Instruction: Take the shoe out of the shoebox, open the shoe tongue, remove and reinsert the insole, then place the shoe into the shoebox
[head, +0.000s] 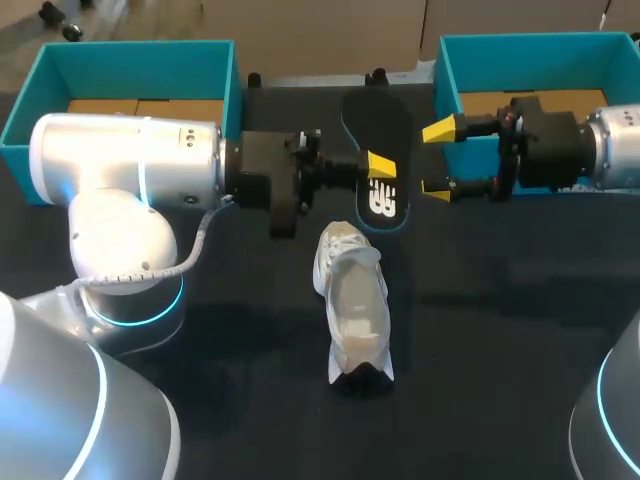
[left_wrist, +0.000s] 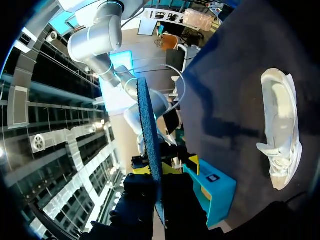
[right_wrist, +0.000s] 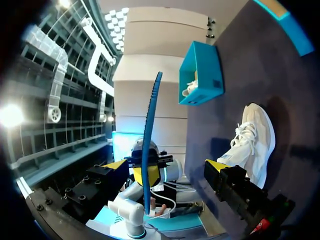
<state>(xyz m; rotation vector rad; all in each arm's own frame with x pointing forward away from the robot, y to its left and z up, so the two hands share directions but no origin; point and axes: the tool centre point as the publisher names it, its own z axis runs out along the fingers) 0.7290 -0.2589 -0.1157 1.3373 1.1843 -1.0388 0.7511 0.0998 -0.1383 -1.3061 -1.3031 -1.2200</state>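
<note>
Teal shoeboxes (head: 130, 55) (head: 530, 45), shoe (head: 355, 300) outside; left end effector (head: 380, 170) tight on insole (head: 378, 120), right end effector (head: 437, 158) agape.

A dark, matte desk (head: 500, 340) is spreading from near to far, soft shadows lying across its middle.

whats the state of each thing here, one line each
insole, out of the shoe, held above the table
shoe, on the table, outside both boxes
left gripper, jaws shut on the insole
right gripper, jaws open, holding nothing
left box, open
right box, open
</note>
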